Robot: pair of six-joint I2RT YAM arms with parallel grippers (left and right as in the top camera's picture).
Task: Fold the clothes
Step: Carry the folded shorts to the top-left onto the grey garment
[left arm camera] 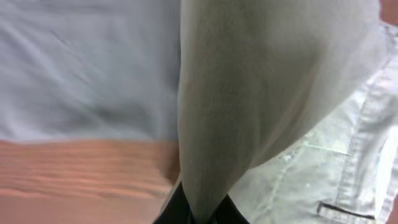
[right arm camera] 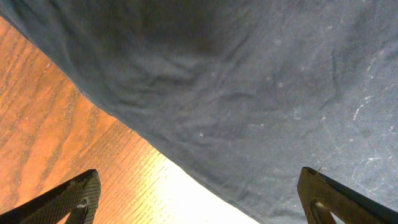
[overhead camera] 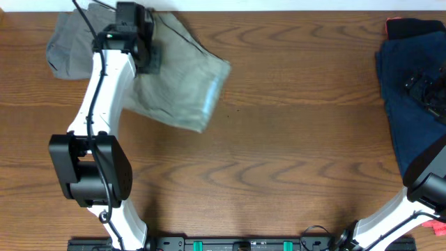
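Entry, left arm at the far edge. I am keeping the left gripper (overhead camera: pixel 132 33) clamped on a raised fold of the light khaki-beige cotton twill shorts (overhead camera: pixel 182 84). The shorts are lying at about ten o'clock on the brown wood-grain table (overhead camera: pixel 279 160), with one leg trailing toward the middle. In the left wrist view the cloth is rising out of the pinched black fingertips (left arm camera: pixel 171 213) as a single ridge. A paler panel with a welt pocket (left arm camera: pixel 343 210) is sitting at four o'clock of the grip.

The right gripper (overhead camera: pixel 421 87) is standing wide apart over the dark navy cotton garment (overhead camera: pixel 401 129) at three o'clock, holding nothing. I cannot tell whether it is touching the fabric.

Risks I am watching:
- The pinch is looking narrow, so I am judging that a quick pull could slip the fold out.
- I am not seeing how many layers are in the grip (the wrist view is blurred). Carrying one layer only would be skewing the fold; carrying extra would be dragging the whole pile.
- The trailing leg is hanging unsupported, so it may be bunching under itself on the way over.
- The greyer cloth (overhead camera: pixel 66 49) at nine o'clock of the grip is lying against the shorts and could be coming along.
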